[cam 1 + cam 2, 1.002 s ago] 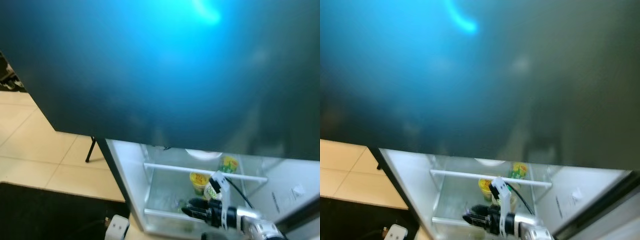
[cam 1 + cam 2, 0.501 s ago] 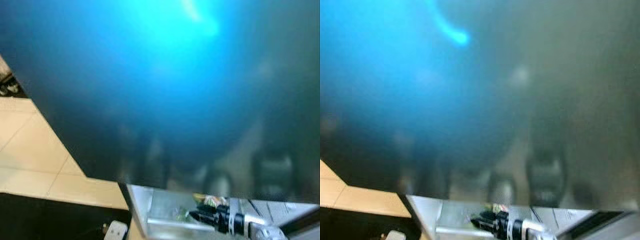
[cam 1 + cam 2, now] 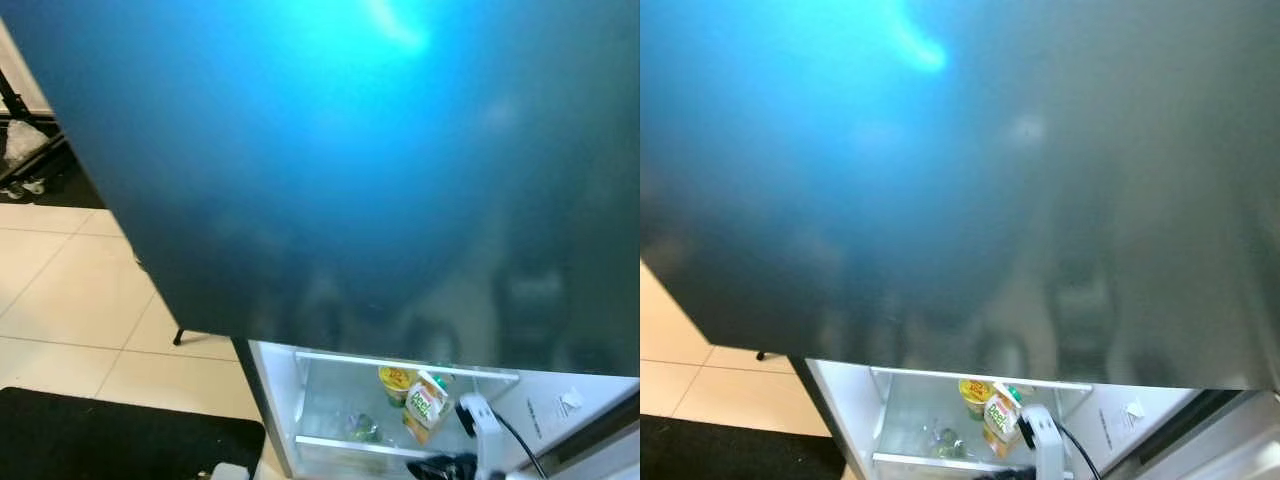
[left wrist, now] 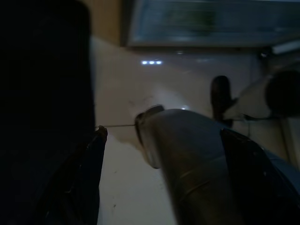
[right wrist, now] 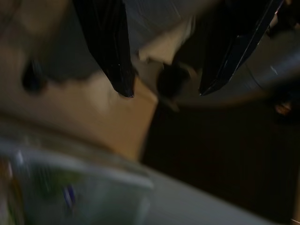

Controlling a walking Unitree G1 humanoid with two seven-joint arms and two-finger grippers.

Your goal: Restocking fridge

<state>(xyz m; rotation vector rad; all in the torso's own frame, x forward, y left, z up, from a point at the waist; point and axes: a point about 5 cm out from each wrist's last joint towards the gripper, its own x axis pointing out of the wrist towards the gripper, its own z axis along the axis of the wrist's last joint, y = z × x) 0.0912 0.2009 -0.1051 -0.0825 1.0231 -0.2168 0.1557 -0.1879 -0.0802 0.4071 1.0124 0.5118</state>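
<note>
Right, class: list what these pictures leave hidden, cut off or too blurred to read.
- Fridge shelf: the dark door panel hides everything above it in the eye views.
- Juice pouch label: too small to read.
- Right gripper: cut off at the eye view's bottom edge.
- Left wrist view: dark, blurred.

Pouch (image 3: 424,405) and cup (image 3: 396,379) on fridge shelf (image 3: 340,445)

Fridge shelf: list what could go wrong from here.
1. The pouch leans tilted against the yellow cup on the fridge shelf; it may topple when bumped.
2. The right end effector, open, sits close below the shelf; it could catch the rail.
</note>
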